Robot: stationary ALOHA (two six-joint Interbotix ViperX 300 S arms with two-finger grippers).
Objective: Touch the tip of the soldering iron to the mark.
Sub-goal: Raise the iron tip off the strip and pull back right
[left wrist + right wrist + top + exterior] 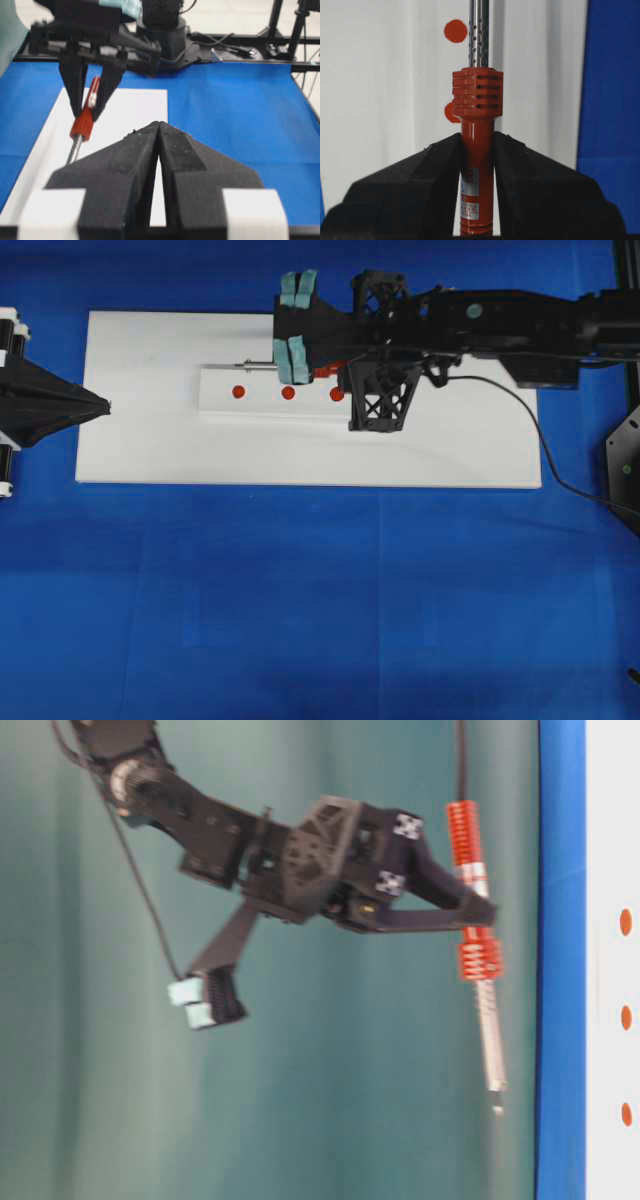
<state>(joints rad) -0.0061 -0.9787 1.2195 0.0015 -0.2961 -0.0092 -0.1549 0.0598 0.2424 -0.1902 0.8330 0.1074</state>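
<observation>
The blue-covered table carries a flat white rectangular board, and on it a narrow raised white strip with three round red marks in a row, laid out so a tip can be brought down onto one of them. The right gripper, black and reaching in over the board, has its jaws closed tight on the red-orange handle of the slim soldering iron, gripping just behind the ribbed collar so the silver shaft projects freely ahead. In the table-level view the dark tip hangs clear of the board, not yet touching. The left gripper waits at the board's left edge, jaws closed on nothing, apparently keeping out of the way.
</observation>
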